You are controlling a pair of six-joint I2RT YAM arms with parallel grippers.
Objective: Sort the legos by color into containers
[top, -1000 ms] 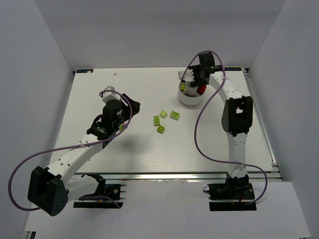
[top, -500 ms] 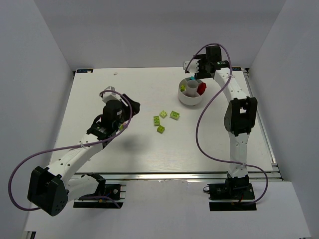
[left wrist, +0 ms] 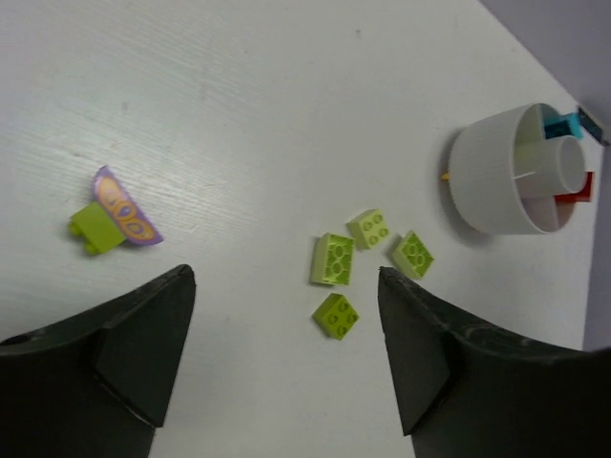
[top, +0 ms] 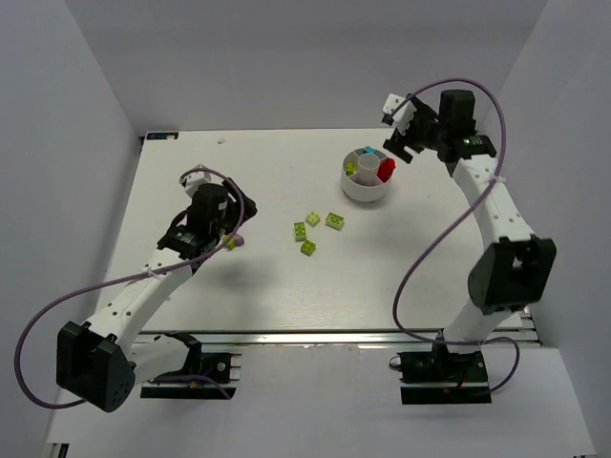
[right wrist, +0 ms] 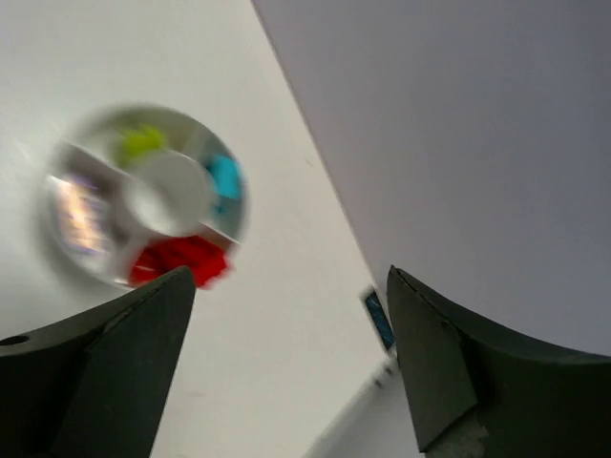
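Several lime green legos lie loose mid-table; in the left wrist view they sit just ahead of my fingers. A lime-and-purple clump lies to their left, right beside my left gripper in the top view. The round white dish holds lime, cyan and red bricks in its wedges. My left gripper is open and empty. My right gripper is open and empty, raised to the right of the dish, which looks blurred in its view.
White walls close in the table on the left, back and right. The right arm reaches high beside the right wall. A metal rail runs along the table's near edge.
My right gripper has lifted off the dish and swung up and to the right, clear of it. My left gripper has shifted slightly left. The bricks have not moved.
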